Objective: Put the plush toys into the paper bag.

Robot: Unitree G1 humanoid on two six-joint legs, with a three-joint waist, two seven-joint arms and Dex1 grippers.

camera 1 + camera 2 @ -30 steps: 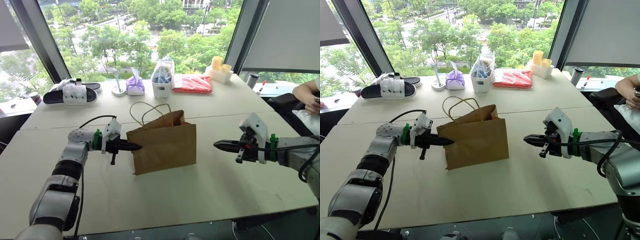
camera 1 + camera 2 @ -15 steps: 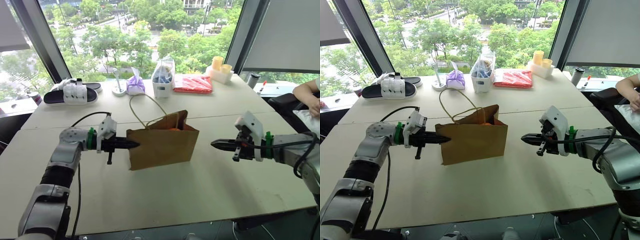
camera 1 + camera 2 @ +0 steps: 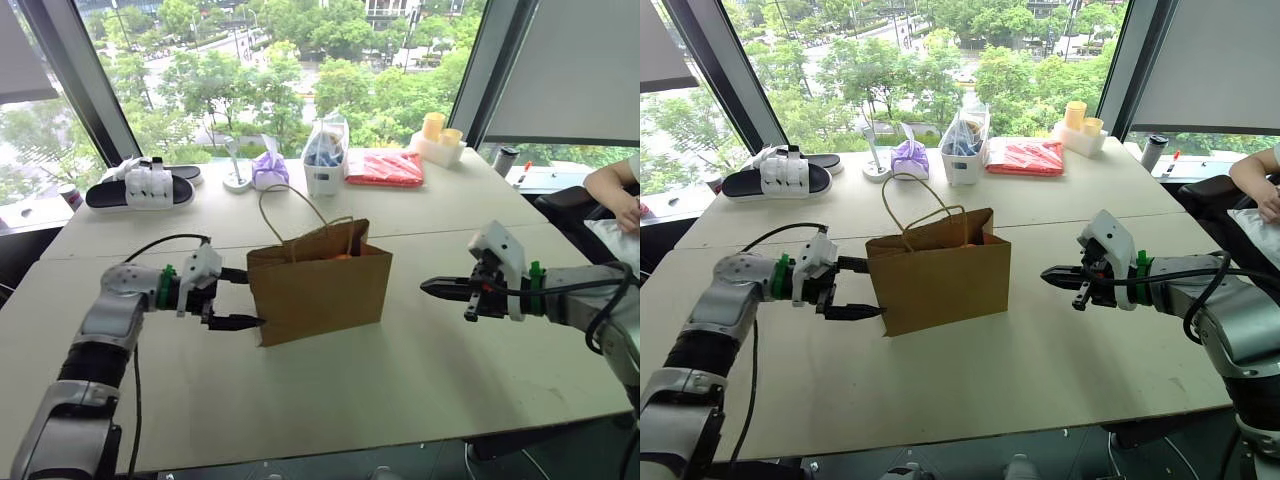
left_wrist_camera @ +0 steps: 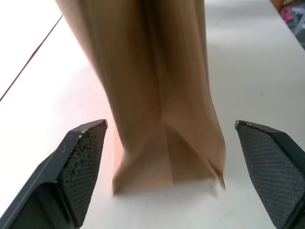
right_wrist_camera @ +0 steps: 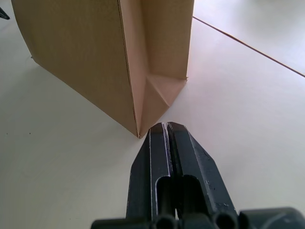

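A: Left gripper (image 3: 240,298) spread wide, grasping nothing, fingers either side of the paper bag's (image 3: 320,290) near end. Right gripper (image 3: 430,286) clenched empty, well apart from the far end, bare table (image 3: 400,380) between.

B: Upright brown kraft, cord handles looped above; a glimpse of orange (image 3: 343,256) inside the mouth.

A: Pale table; beyond the bag, sandal (image 3: 140,188), purple pouch (image 3: 269,170), windows, trees.

light: bright daylight from windows (image 3: 250,70) | blur: paper bag (image 4: 157,86) smeared
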